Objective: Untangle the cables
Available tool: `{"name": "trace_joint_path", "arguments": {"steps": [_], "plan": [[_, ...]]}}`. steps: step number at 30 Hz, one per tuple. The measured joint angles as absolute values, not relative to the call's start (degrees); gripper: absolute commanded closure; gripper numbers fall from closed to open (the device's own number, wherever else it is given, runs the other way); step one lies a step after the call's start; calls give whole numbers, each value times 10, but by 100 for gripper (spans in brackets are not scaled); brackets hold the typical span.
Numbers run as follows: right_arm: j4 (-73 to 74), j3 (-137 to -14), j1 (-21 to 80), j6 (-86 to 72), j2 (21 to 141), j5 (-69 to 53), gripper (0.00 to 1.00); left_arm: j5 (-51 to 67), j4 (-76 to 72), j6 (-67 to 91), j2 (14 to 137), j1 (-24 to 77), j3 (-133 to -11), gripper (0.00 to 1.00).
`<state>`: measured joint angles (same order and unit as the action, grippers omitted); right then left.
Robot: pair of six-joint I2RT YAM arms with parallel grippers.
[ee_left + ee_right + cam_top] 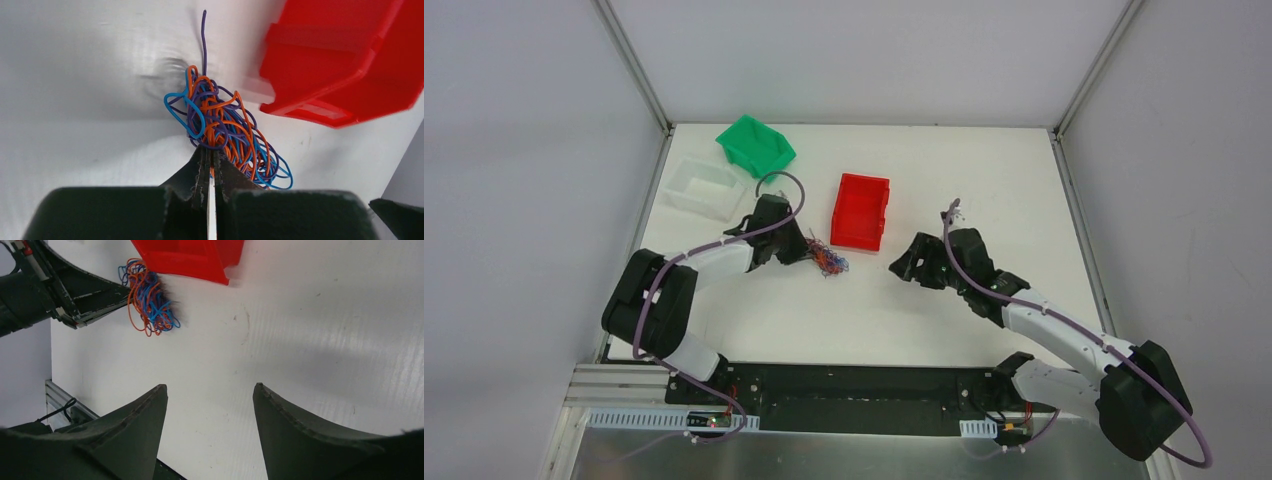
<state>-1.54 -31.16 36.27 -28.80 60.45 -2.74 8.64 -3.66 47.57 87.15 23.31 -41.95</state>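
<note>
The cables [827, 259] are a small tangle of thin orange, blue and purple wires on the white table, just left of the red bin. In the left wrist view the cables [225, 127] bunch right at my left gripper [212, 149], whose jaws are shut on strands at the tangle's near edge. From above, the left gripper [802, 250] touches the tangle's left side. My right gripper [210, 386] stands open with only bare table between its fingers. It sits well to the right of the cables [148, 297]. Seen from above, the right gripper [906, 266] points left.
A red bin [862, 210] stands right behind the tangle. A green bin [755, 144] and a clear white bin [704, 186] sit at the back left. Metal frame posts and white walls border the table [984, 180].
</note>
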Motion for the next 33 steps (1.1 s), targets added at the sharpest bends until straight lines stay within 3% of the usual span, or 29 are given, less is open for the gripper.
{"name": "trace_joint_path", "arguments": {"steps": [9, 11, 24, 28, 32, 33], "plan": [[-25, -310, 363, -254, 621, -99, 36, 226, -80, 333, 877, 349, -432, 100], [-32, -311, 363, -252, 641, -103, 42, 250, -95, 321, 876, 353, -429, 100], [-131, -301, 401, -303, 771, -130, 52, 315, -229, 295, 891, 347, -384, 100], [-146, -308, 421, -316, 808, -128, 69, 321, -239, 295, 893, 347, -384, 100], [-154, -307, 429, -336, 819, -98, 100, 322, -241, 291, 893, 347, -384, 100], [-158, -302, 430, -340, 815, -85, 100, 318, -239, 290, 893, 347, -384, 100]]}}
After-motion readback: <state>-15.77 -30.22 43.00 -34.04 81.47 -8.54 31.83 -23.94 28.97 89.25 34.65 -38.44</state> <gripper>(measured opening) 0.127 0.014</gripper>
